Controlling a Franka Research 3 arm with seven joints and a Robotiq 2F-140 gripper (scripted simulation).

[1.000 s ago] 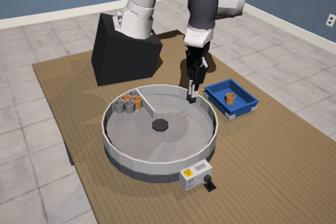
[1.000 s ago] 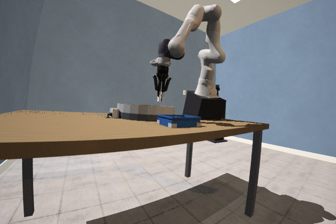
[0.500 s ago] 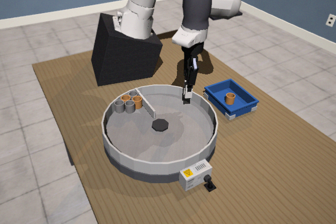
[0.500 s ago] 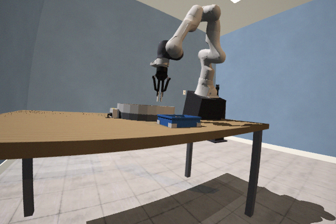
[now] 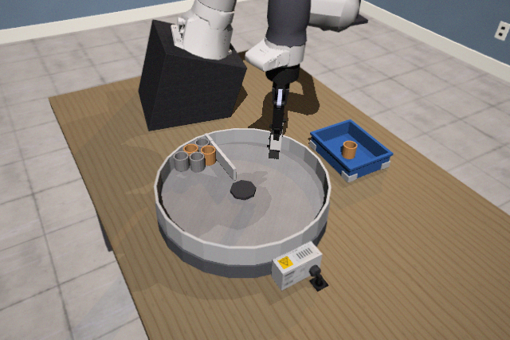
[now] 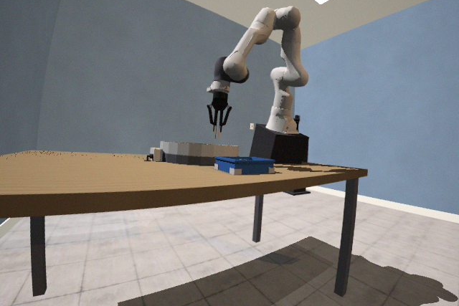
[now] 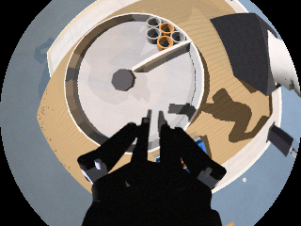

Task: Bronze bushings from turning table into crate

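My gripper (image 5: pixel 274 151) (image 6: pixel 216 136) (image 7: pixel 154 116) is slightly open, with a narrow empty gap between its fingertips. It hangs above the turning table (image 5: pixel 263 255) (image 6: pixel 185 153) (image 7: pixel 101 56), on the crate side. Two bronze bushings, one (image 5: pixel 209 159) (image 7: pixel 165 43) beside the divider and one (image 5: pixel 190 149) (image 7: pixel 166 28) behind it, stand clustered with three steel bushings, at the back (image 5: pixel 202 142) (image 7: pixel 178 36), front left (image 5: pixel 181 163) (image 7: pixel 153 23) and front middle (image 5: pixel 197 163) (image 7: pixel 153 35). Another bronze bushing (image 5: pixel 349 151) stands upright in the blue crate (image 5: pixel 365 169) (image 6: pixel 255 166).
A light divider bar (image 5: pixel 222 158) (image 7: pixel 162 57) borders the cluster and points to a dark hub (image 5: pixel 243 189) (image 7: pixel 123 80). A raised wall rings the turning table. A white box (image 5: pixel 296 266) with a small black knob stands at its front. The robot's black pedestal (image 5: pixel 193 89) stands behind it.
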